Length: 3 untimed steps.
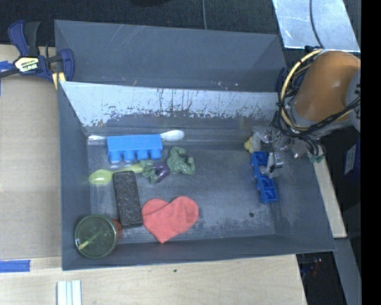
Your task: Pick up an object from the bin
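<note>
Against the right wall of the grey metal bin (178, 62), the gripper (272, 159) hangs low beneath the arm's orange cover (324, 84) and its looped cables. It sits directly over the upper end of one long blue plastic piece (267, 188), which lies lengthwise on the bin floor near the right side. Whether the gripper is spread or pressed together cannot be told, and nothing shows it gripping the piece. One small yellow object (249, 145) lies just beside the gripper, on its left.

All the other things lie well apart from it, in the left half of the bin, one of each:
- a light blue plastic block with a row of four bumps (134, 148)
- a white stick with a rounded tip (171, 134), just behind the block
- a green toy figure (180, 162), touching a small purple piece (157, 169)
- a yellow-green spoon-shaped thing (101, 177)
- a dark grey rectangular block (127, 197)
- a red cloth bunched into a heart-like shape (170, 218)
- a round greenish lid (96, 236) in the near left corner.

That makes two blue things in all.
</note>
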### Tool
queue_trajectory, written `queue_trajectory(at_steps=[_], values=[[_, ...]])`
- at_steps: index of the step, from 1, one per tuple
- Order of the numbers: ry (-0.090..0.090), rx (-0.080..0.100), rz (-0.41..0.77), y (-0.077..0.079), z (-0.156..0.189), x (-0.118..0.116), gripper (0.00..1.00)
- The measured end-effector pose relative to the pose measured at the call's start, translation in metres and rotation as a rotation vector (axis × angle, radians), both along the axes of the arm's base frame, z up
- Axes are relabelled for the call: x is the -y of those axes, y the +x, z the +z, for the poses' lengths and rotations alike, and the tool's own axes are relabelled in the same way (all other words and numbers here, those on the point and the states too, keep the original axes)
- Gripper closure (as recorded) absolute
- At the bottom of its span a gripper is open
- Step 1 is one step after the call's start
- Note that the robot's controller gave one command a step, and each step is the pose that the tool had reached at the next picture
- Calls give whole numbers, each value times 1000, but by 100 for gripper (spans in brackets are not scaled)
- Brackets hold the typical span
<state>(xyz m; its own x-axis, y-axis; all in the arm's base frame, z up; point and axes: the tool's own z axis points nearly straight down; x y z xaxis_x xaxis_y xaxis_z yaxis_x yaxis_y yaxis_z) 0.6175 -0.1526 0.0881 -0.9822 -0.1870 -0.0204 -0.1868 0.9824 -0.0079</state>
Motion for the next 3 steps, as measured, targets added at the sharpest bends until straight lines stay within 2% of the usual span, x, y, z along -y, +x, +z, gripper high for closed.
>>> queue_trajectory(at_steps=[1, 2, 3], values=[[0, 0, 1, 0, 0, 0, 100], [1, -4, 5, -7, 69, -4, 100], [-1, 8, 1, -4, 140, 6, 100]])
